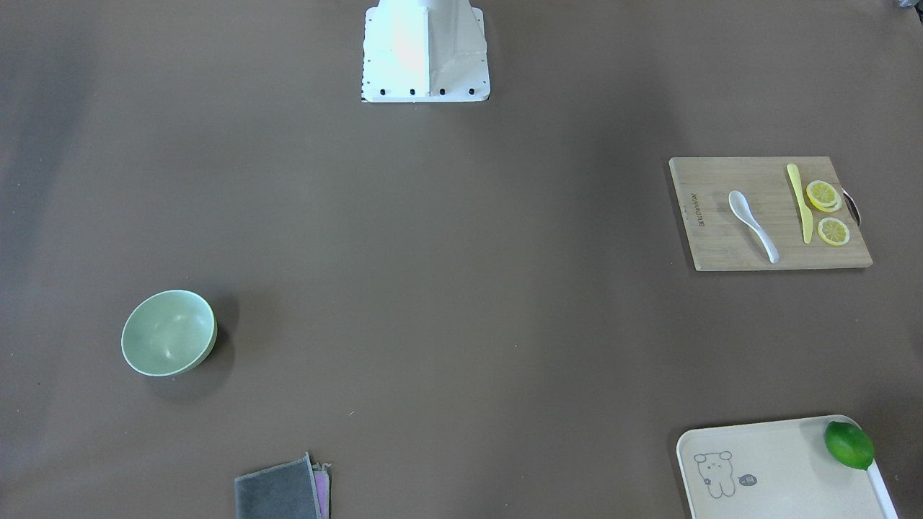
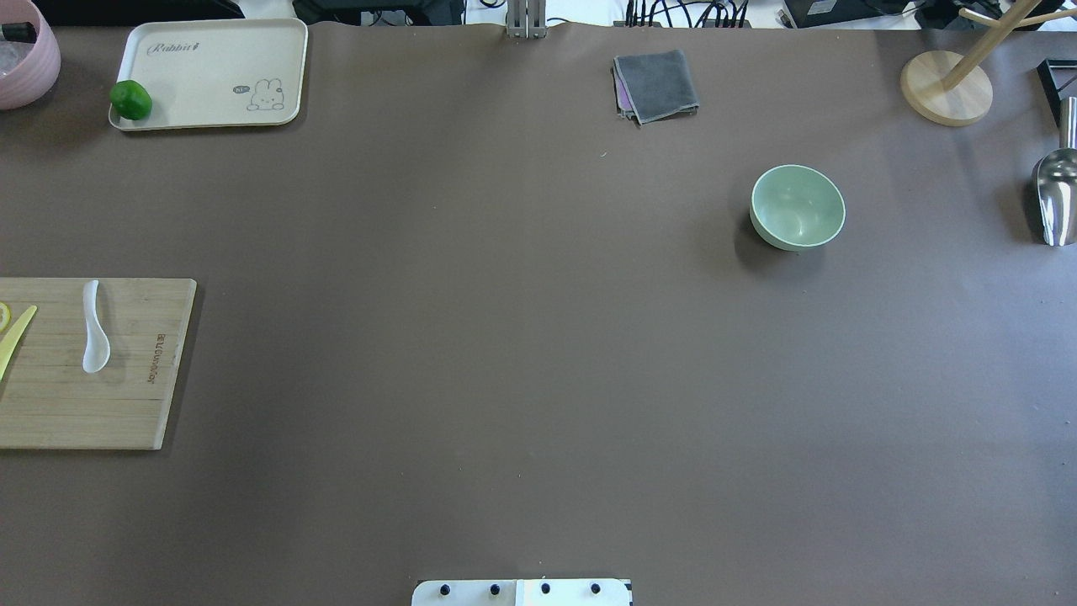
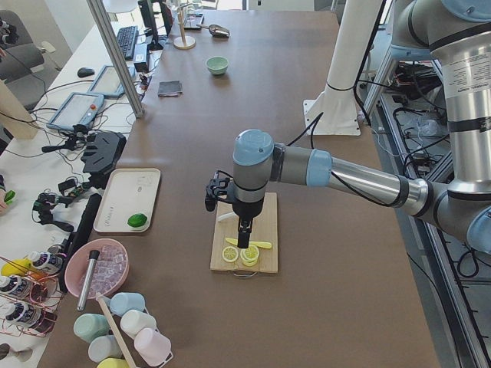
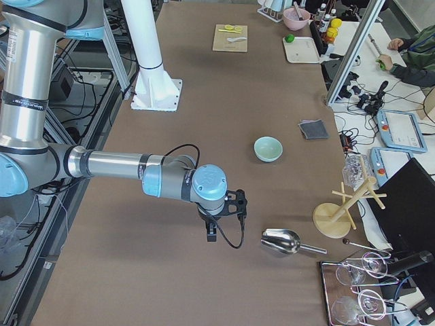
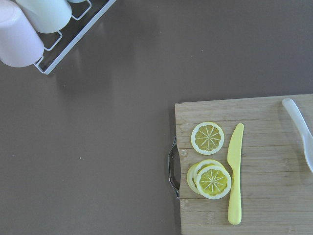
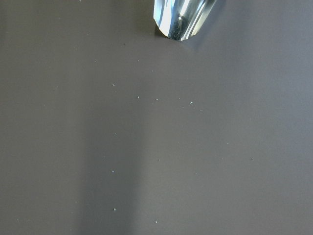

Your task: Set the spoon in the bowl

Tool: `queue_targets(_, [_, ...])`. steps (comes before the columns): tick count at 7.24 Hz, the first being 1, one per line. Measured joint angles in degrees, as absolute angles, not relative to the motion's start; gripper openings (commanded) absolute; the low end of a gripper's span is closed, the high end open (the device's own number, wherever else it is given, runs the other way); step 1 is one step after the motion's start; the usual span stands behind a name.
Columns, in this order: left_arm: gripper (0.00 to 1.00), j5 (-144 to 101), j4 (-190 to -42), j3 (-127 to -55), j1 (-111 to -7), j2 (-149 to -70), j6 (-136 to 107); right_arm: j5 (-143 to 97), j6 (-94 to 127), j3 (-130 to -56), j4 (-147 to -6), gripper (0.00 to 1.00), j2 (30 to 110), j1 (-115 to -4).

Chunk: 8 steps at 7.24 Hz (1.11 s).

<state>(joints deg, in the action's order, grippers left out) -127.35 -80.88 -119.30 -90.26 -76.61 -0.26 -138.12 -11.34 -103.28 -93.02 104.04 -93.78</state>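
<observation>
- Front-facing view: I see the spoon (image 1: 753, 224) lying on the cutting board (image 1: 721, 249), scoop end toward the robot's base, near the yellow knife (image 1: 800, 204) but not touching it. The bowl (image 1: 168, 332) stands upright on the tabletop (image 1: 461, 288), well apart, at the opposite side.
- Overhead view: the spoon lies at my left edge, and the bowl stands in the right half near a grey cloth (image 2: 656, 84).
- Exterior left view: the left claw (image 3: 243, 242) hangs over the board's end with the lemon slices (image 3: 245, 254). I cannot tell how far it is parted, but it grips nothing.
- Exterior right view: the right claw (image 4: 211, 236) hangs above the tabletop near a metal scoop (image 4: 281, 241). Again I cannot tell its opening.
- Left wrist view: board, knife and slices below me, with the spoon's handle at the right edge.
- Right wrist view: brown tabletop, with the scoop's mouth at the top edge.
</observation>
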Motion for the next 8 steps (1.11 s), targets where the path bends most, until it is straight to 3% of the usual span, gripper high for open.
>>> queue_targets(4, [0.98, -127.1, -83.8, -119.8, -90.3, -78.5, -0.3, -138.3, -8.4, -105.3, -73.9, 1.0, 104.9, -94.0])
queue_targets(8, [0.98, -128.9, -95.4, -115.2, -90.4, -82.9, -1.7, -141.8, 13.9, -110.2, -70.1, 1.0, 97.5, -91.7])
